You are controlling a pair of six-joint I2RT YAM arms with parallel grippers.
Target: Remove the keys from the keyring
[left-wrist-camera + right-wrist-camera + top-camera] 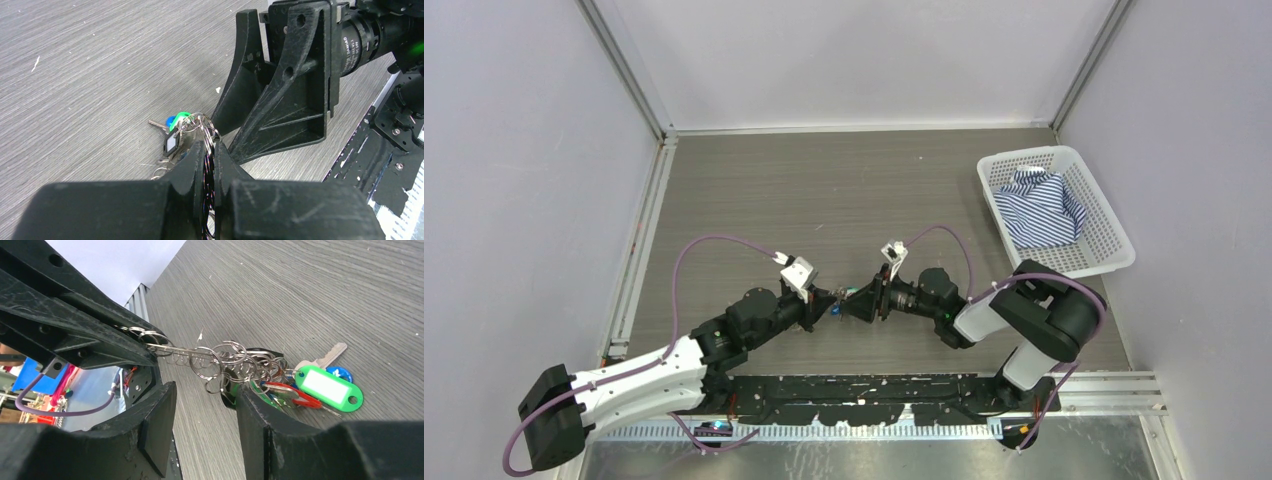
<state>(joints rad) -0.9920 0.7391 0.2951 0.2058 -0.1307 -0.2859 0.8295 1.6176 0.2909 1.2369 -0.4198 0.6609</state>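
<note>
**Trainee:** Where is the keyring, and what holds it?

**Instructor:** Your left hand is clenched on the keyring, a tangle of silvery wire loops. It sits low over the tabletop, near the front edge and between the two arms. The grip is on the loops, not on the keys, probably so that the keys hang free at the far end, where they can be worked off.

**Trainee:** And the other hand?

**Instructor:** Your right hand is released, jaws wide, with one finger on each side of the loops. It touches nothing that you can see. It faces the left hand tip to tip, which suits pulling one against the other.

**Trainee:** How many of each thing?

**Instructor:** There are two hands and one bunch. On the bunch you can count one green tag with a white label, one blue head, one red head and one bare silver blade. Further keys may lie beneath, and the loops are too tangled to count. You cannot tell whether the keys rest on the tabletop. No key looks detached yet.
</note>
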